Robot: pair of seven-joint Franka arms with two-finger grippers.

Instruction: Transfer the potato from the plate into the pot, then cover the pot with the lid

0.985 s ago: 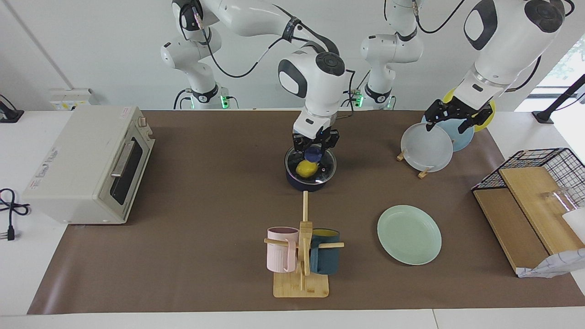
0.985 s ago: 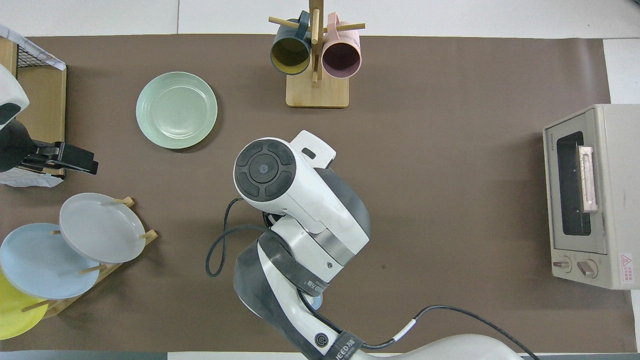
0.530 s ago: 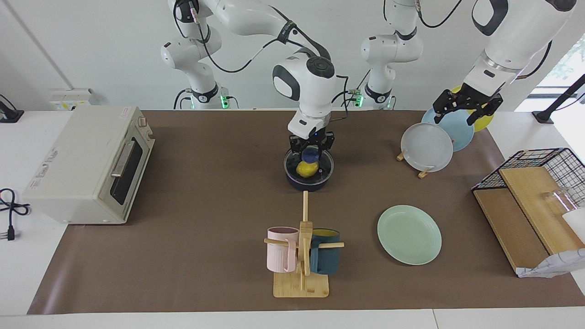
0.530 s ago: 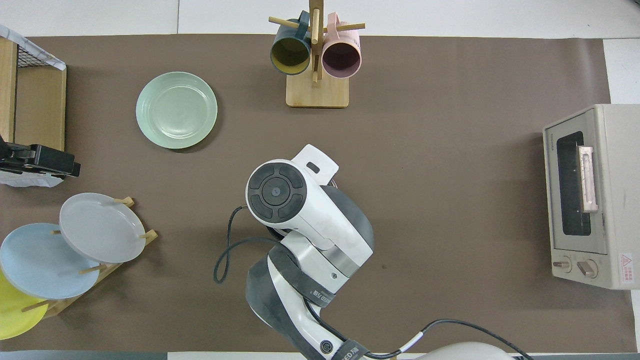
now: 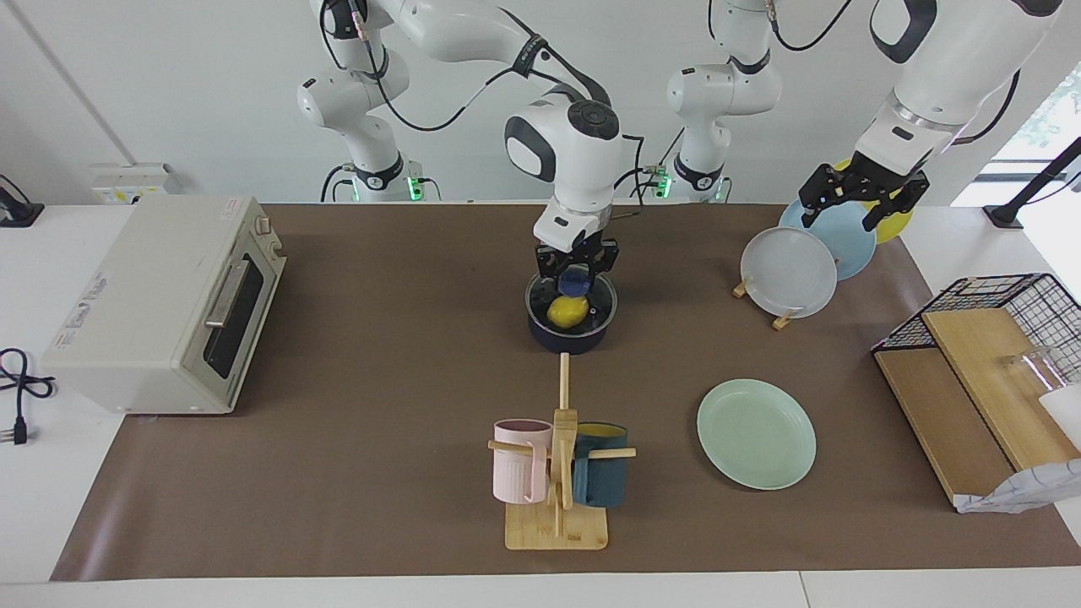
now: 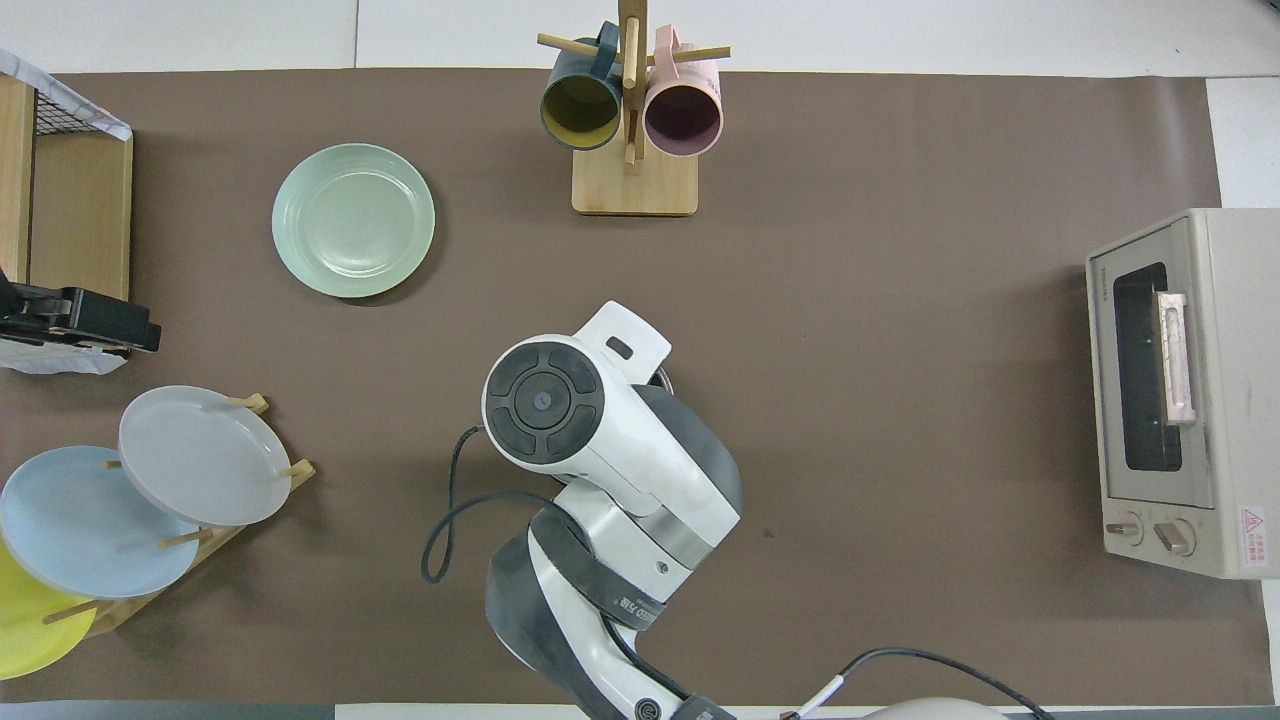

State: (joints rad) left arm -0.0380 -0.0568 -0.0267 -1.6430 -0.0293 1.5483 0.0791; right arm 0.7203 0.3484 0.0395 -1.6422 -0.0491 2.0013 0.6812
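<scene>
The dark navy pot (image 5: 567, 339) stands mid-table, toward the robots. The yellow potato (image 5: 567, 312) lies inside it and shows through the clear glass lid (image 5: 601, 306), which rests level on the pot's rim. My right gripper (image 5: 577, 272) is straight over the pot, down at the lid's blue knob (image 5: 575, 285). The pot's handle is hidden. In the overhead view the right arm covers the pot. The mint-green plate (image 5: 756, 432) (image 6: 353, 220) lies bare, farther from the robots toward the left arm's end. My left gripper (image 5: 860, 201) (image 6: 120, 325) is open and empty, up over the plate rack.
A rack (image 5: 790, 270) with grey-white, light blue and yellow upright plates stands at the left arm's end. A wire basket with wooden boards (image 5: 988, 338) is beside it. A mug tree (image 5: 557, 473) stands farther out than the pot. A toaster oven (image 5: 169, 304) sits at the right arm's end.
The right gripper brought the tilted lid down until it sits level on the pot. The left gripper rose and drew back over the plate rack, then held still.
</scene>
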